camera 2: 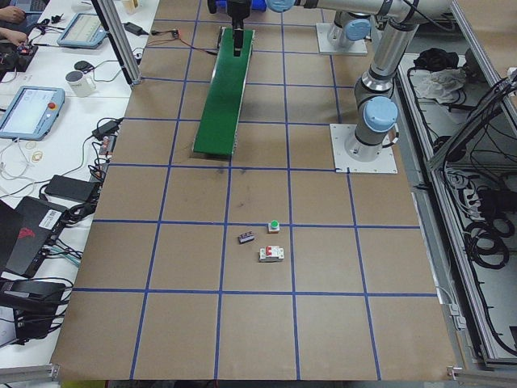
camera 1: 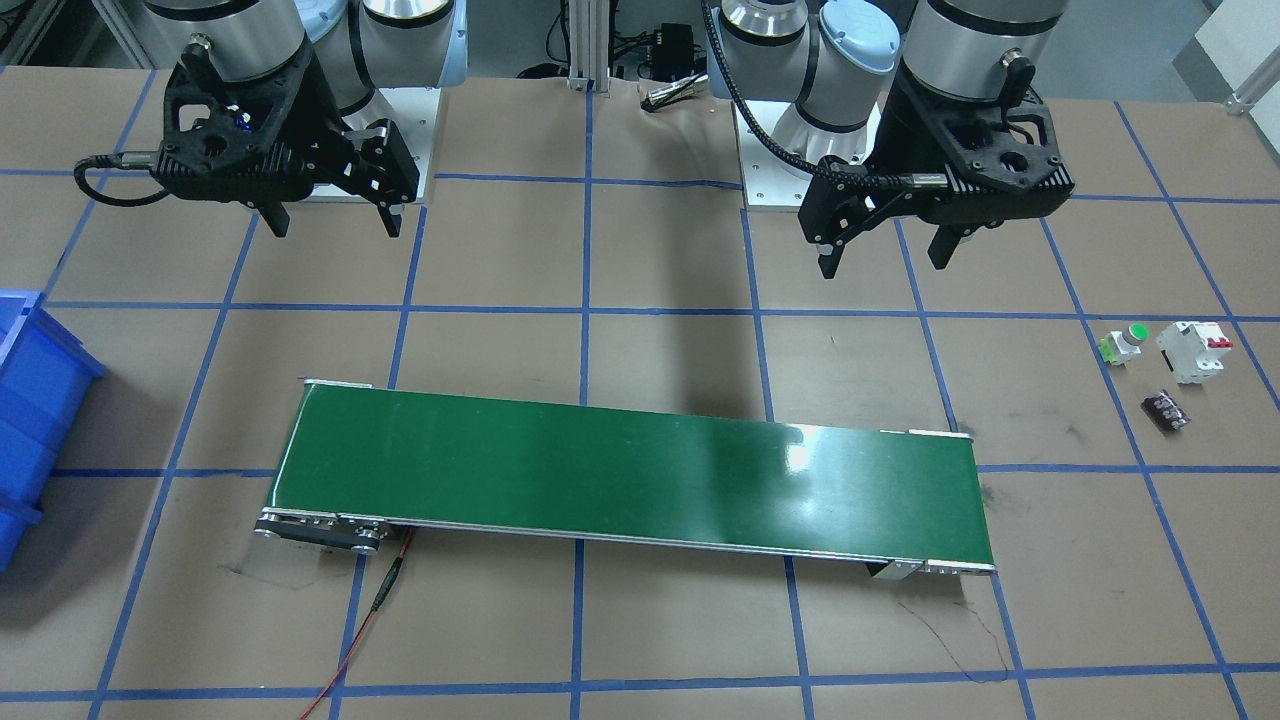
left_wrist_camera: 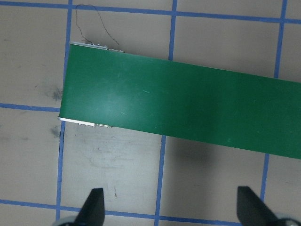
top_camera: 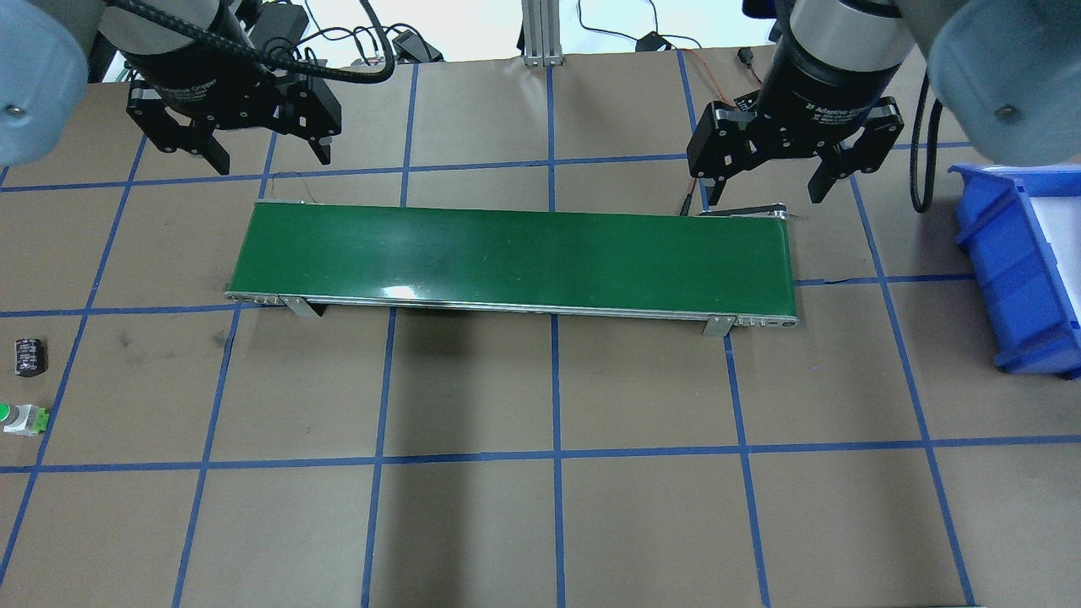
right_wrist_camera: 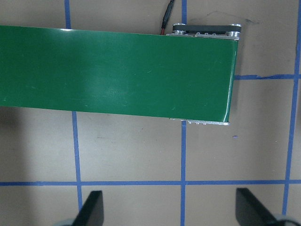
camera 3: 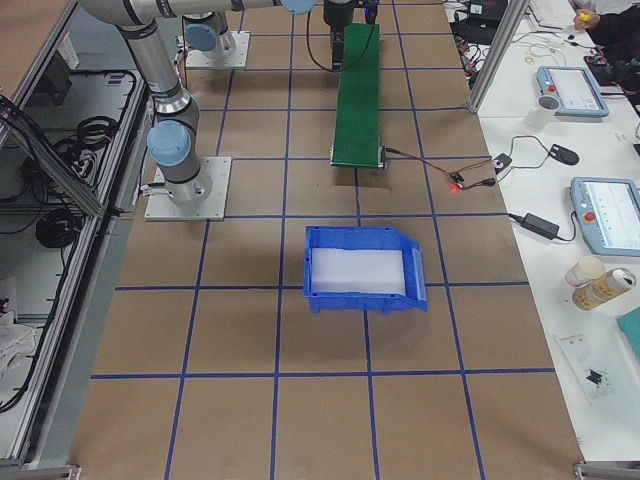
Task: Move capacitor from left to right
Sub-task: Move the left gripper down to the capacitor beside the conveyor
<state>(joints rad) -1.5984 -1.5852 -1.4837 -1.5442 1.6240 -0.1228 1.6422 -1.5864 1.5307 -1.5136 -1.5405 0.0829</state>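
1. Capacitor (top_camera: 29, 355) lies on the left side of the table (top_camera: 540, 507), button (top_camera: 21, 419) just beside: a wide grasp may catch both.
2. Left gripper (top_camera: 272, 160): wide open, empty, well apart from the capacitor; its round body may roll if nudged.
3. Right gripper (top_camera: 767, 196): wide open, empty, near the right end of the belt (top_camera: 507, 262).

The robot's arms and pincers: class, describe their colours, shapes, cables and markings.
Both the left arm and right arm are silver-grey tubes with pale blue joint caps. The left pincer and right pincer are matt black, each with two tapered fingers under a ribbed black housing. A black braided cable runs along the left arm. White lettering marks each wrist collar.
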